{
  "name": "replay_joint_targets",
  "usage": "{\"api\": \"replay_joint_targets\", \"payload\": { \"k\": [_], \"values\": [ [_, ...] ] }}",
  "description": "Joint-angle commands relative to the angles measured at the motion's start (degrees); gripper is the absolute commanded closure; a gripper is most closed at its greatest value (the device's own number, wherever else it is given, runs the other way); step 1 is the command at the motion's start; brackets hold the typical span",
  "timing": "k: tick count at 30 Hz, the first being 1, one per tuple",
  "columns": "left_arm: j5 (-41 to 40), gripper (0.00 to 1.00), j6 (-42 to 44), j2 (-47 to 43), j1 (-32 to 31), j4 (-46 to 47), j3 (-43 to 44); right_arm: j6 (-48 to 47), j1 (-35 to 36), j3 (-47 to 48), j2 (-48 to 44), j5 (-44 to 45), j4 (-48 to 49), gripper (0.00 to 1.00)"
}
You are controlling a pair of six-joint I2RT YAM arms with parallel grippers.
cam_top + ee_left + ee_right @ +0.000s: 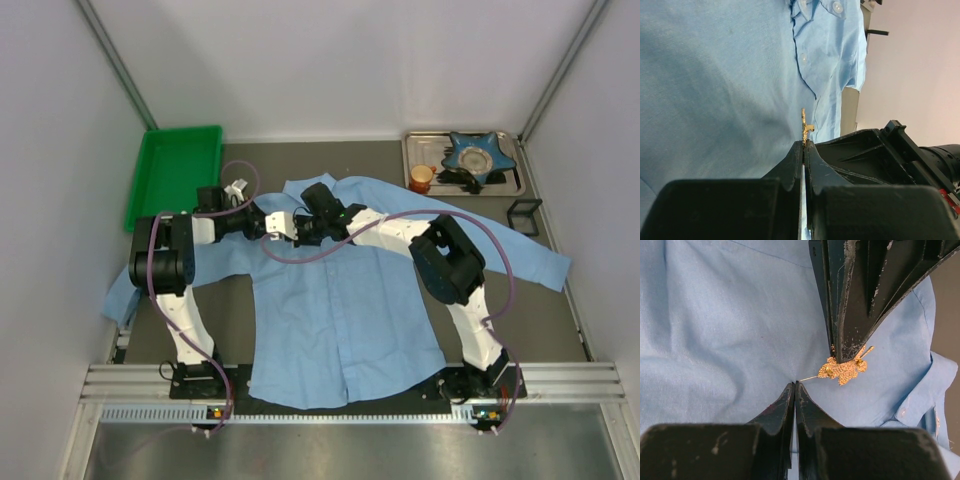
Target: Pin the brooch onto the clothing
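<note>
Left gripper [803, 143] clamped on the brooch [805, 128] over the shirt [715, 90].
Small, gold and ragged like a flower, it juts from my pressed-together left jaws, thin pin [809, 378] pointing at my right gripper [794, 384], closed tight on the pin's tip.

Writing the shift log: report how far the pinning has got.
Done: shirt lies spread flat, and the left gripper is shut on the brooch. In hand: the right gripper pinches the tip of the pin. Left: push the pin through and fasten it; it is not visibly through yet.
</note>
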Motion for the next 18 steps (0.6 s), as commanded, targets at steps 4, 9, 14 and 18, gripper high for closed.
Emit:
{"api": "replay_joint_targets", "payload": {
  "k": [4,9,14,18],
  "values": [
    [0.5,1.0,2.31,1.0,-0.15,0.11,1.65,-1.48,0.96,-0.19,-4.09,-1.53,1.91,1.0],
    [0.68,1.0,4.07,0.74,0.2,-2.18,2.26,-1.92,0.96,-0.28,-4.26,-1.45,1.91,1.0],
    [1.55,1.0,3.02,0.82,0.2,-1.65,2.27,-2.45,0.96,-0.37,-4.26,-1.36,1.99,1.0],
    [1.91,1.0,2.84,0.74,0.2,-1.83,2.18,-2.45,0.96,-0.37,-4.0,-0.92,2.61,1.0]
  ]
}}
